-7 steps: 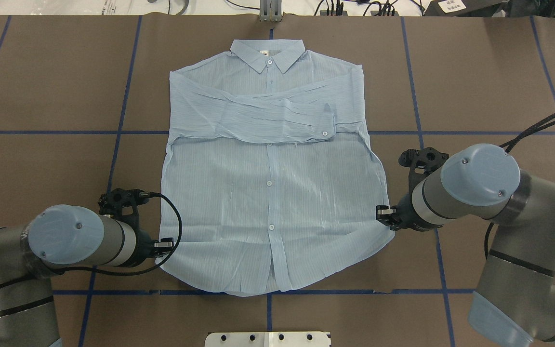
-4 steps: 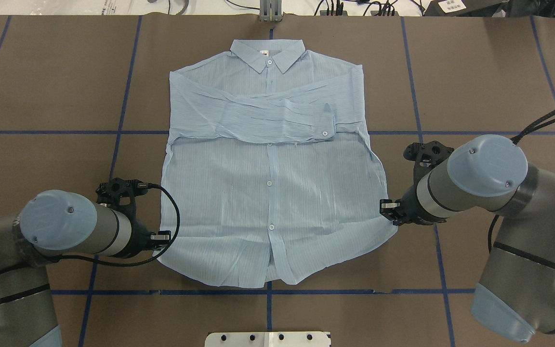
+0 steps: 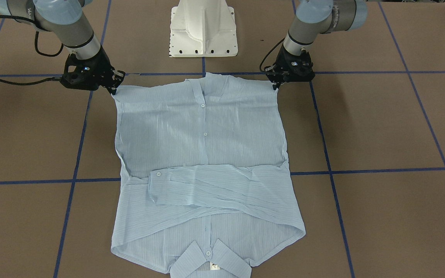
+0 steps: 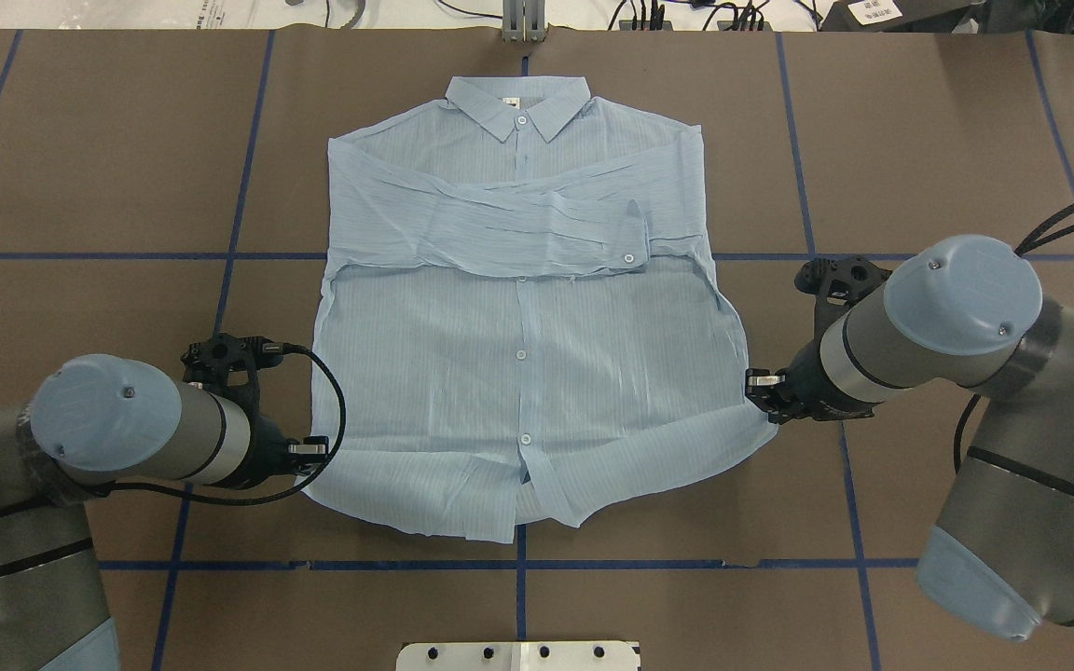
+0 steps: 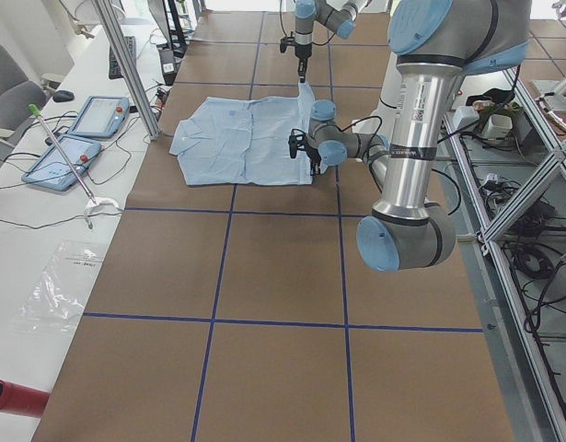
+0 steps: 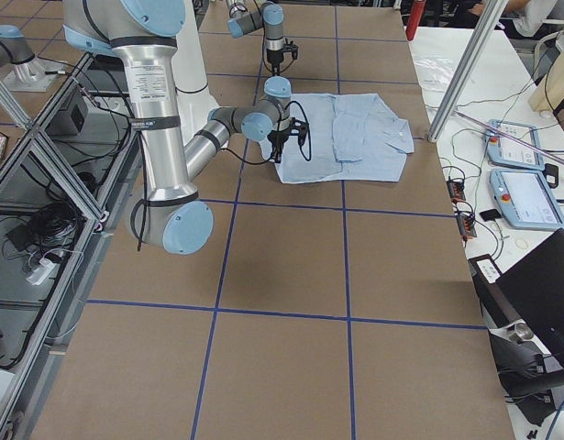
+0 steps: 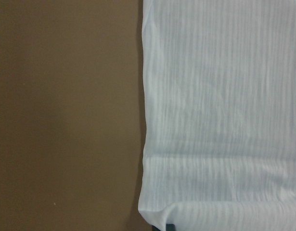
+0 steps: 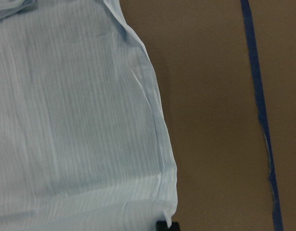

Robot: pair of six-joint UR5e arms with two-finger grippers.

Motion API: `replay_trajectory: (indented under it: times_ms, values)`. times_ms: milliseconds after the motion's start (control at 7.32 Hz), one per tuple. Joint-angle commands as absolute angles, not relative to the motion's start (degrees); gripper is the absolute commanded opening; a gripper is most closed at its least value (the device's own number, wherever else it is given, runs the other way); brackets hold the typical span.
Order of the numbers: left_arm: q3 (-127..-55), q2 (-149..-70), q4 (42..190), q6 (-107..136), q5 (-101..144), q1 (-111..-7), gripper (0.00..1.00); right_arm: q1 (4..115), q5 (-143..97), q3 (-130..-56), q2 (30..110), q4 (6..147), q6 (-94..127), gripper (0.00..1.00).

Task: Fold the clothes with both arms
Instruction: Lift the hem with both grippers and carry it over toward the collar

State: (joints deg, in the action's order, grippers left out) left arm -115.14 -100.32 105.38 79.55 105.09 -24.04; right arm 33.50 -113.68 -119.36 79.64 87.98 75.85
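Shirt (image 3: 203, 154) is lying face up on the brown worktop (image 3: 381, 123), hem (image 3: 230, 78) toward the white base pedestal (image 3: 203, 31), collar (image 3: 209, 258) at the end far from it, sleeves (image 3: 207, 189) already crossed over the chest.

Front-facing view: the left end effector (image 3: 276, 86) and right end effector (image 3: 113, 90) are each clenched on a hem corner, one either side of the pedestal. The cloth between them looks fairly taut.

Overhead view is where the change shows. A second ago the hem lay flat and sagged close to the pedestal. Now both corners have been drawn away from the pedestal toward the collar. The middle of the hem trails behind, with the two front tails splayed apart. The right corner sits a bit further from the pedestal than the left one. So the bottom-up fold looks like it's only just kicked off.

Side views: each end effector sits low at its hem corner on the pedestal side of the shirt. They're too small there to judge the grip.

Left wrist view: the shirt edge runs straight down to the end effector at the bottom, creased where it's grasped. Right wrist view: same story, corner bunched right at the grip.

Best guess is the two need to rise evenly, or that thin fabric will drag and skew.
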Motion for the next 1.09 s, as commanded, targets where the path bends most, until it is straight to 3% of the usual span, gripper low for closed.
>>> replay_trajectory:
  times_ms: [0,410,956]
  values:
    - [-116.18,-100.28,105.38,79.54,106.16,-25.92,0.00,35.50,-115.13,-119.36,79.54,87.89,75.85,0.00]
    - [-117.77,-100.46,105.47,78.93,109.60,-30.66,0.00,39.89,-117.77,-118.92,76.65,87.98,75.85,0.00]
    - [-116.90,-104.40,105.29,76.22,114.14,-40.83,0.00,47.09,-118.56,-111.91,67.70,88.24,75.67,0.00]
